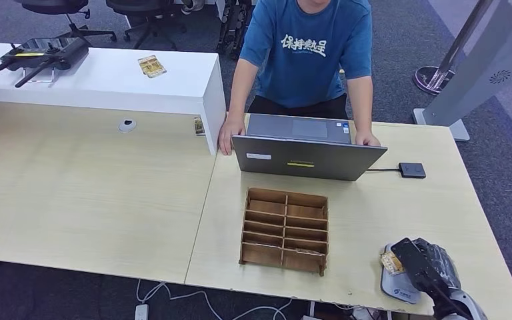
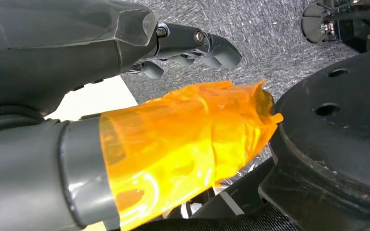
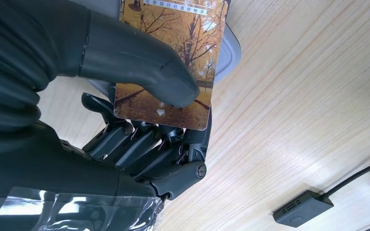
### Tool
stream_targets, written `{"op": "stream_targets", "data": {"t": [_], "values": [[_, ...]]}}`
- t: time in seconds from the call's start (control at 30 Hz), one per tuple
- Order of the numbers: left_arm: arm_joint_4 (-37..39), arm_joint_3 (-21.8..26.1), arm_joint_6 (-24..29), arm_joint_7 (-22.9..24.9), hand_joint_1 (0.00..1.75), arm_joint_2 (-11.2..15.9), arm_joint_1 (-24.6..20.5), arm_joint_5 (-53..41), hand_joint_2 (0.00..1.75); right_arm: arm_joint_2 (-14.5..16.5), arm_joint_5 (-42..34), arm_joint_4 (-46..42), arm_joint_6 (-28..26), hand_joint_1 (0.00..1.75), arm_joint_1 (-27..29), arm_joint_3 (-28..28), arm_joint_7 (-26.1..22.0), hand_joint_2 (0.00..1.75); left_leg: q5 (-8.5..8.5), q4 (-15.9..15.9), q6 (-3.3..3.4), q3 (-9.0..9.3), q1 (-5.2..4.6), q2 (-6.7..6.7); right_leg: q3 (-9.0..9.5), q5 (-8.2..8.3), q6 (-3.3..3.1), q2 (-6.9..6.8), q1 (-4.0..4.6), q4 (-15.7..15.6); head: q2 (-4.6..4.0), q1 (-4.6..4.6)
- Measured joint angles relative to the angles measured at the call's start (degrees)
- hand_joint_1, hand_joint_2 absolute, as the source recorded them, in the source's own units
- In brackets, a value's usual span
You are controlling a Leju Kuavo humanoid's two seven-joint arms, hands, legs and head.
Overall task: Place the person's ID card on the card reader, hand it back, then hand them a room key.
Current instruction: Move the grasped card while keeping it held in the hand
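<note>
Pale wood runs wide across my head view: the table (image 1: 93,193) carries most of the scene, with a white counter (image 1: 107,80) at its far left. Near the middle stands a wooden rack (image 1: 285,230) of small compartments, and behind it a laptop (image 1: 307,157), its lid toward me, with a person (image 1: 307,53) leaning on both hands just behind it. Right of the laptop a small black box (image 1: 412,170) lies on its cable.

My left robot hand (image 2: 192,43) hangs off the table above grey carpet, fingers loosely extended and holding nothing; an orange film wraps its thumb.

At the near right corner my right robot hand (image 1: 423,263) is over the reader (image 1: 400,287), a pale grey pad. The right wrist view shows the card (image 3: 173,57), printed with autumn trees, pinched between the thumb on its face and the fingers beneath, with the reader's edge just past it.

I judge the card is at the reader but I cannot tell whether it lies flat on it or is only held above. The risks I see: the thumb covers much of the card's face, so letting go could drag it off the pad; the reader sits close to the table's near edge, so a slid card could drop to the floor. A tilted card may also fail to read.
</note>
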Motion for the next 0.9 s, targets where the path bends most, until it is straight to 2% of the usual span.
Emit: {"op": "stream_targets", "data": {"t": [0.57,0.9], "values": [[0.00,1.17,-0.02,-0.01,0.00,0.02,0.02,-0.82,0.00,-0.61,0.91,-1.33,-0.86,1.75,0.63,0.65,0.03,1.75,-0.04,0.00,0.02,0.08,0.00,-0.02,0.13,-0.02,0.04,-0.01,0.00,-0.05,0.00,0.00],[0.00,1.89,0.33,-0.42,0.00,-0.31,0.05,-1.36,0.00,-0.60,-0.21,-3.92,-6.01,1.75,2.27,0.54,-3.36,1.75,-0.04,0.00,0.02,-0.04,-0.01,-0.04,0.11,-0.02,0.04,-0.02,-0.01,-0.03,0.00,-0.01]]}}
